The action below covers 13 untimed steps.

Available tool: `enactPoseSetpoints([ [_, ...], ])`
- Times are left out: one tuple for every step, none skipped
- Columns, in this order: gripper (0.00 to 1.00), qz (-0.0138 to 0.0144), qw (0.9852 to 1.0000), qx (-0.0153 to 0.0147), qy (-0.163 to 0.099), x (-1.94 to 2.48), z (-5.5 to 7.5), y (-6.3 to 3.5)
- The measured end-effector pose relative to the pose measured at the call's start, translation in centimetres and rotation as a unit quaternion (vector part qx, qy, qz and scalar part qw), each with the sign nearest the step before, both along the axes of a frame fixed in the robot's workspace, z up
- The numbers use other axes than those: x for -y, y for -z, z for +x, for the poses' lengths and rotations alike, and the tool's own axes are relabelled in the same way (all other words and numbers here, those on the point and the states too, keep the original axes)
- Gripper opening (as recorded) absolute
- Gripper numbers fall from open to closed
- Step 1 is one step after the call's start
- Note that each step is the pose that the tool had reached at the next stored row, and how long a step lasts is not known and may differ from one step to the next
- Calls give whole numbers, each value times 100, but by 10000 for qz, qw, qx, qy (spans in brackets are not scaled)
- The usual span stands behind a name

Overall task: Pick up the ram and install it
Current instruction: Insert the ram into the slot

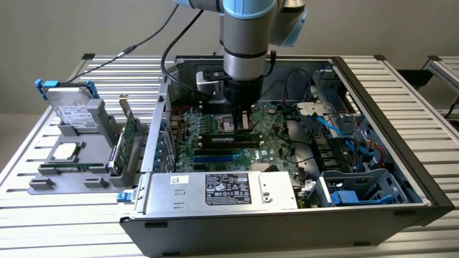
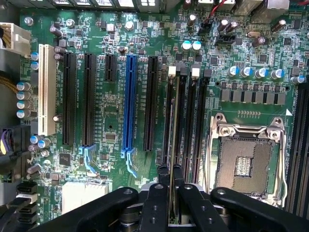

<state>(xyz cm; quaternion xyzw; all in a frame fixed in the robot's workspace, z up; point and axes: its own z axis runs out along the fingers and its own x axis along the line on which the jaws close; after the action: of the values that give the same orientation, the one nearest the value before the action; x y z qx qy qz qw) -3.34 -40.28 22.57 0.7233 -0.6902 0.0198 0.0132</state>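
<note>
My fingers [image 2: 157,203] are clamped on the ram [image 2: 174,125], one on each face of the thin green stick, which I see edge-on in the wrist view. The arm reaches straight down into the open computer case [image 1: 272,231], which lies on a slatted metal table [image 1: 423,97]. The gripper [image 1: 242,124] hangs over the middle of the green motherboard [image 2: 111,121]. The boxed power supply [image 1: 222,191] sits at the near edge of the case in the exterior view. Beside the ram lies the open CPU socket [image 2: 246,164] and, on its other side, a long blue slot [image 2: 129,106]. The ram runs along a black memory slot with a white latch [image 2: 171,71] at its far end. I cannot tell whether it is fully seated.
</note>
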Motion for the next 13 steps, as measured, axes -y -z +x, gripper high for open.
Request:
enactPoseSetpoints([
  [13, -1, 10000, -1, 0, 3, 0, -1],
  [13, 0, 10000, 0, 0, 5, 0, 0],
  [13, 0, 10000, 0, 0, 7, 0, 0],
  [13, -1, 10000, -1, 0, 11, 0, -1],
  [13, -1, 10000, -1, 0, 11, 0, -1],
  [13, -1, 10000, -1, 0, 14, 0, -1],
  [13, -2, 10000, -1, 0, 16, 0, -1],
  [13, -2, 10000, -1, 0, 16, 0, -1],
  [13, -2, 10000, -1, 0, 17, 0, -1],
  [13, -1, 10000, -1, 0, 18, 0, 0],
  [13, -1, 10000, -1, 0, 18, 0, 0],
  [13, -1, 10000, -1, 0, 18, 0, 0],
  [13, -2, 10000, -1, 0, 19, 0, 0],
])
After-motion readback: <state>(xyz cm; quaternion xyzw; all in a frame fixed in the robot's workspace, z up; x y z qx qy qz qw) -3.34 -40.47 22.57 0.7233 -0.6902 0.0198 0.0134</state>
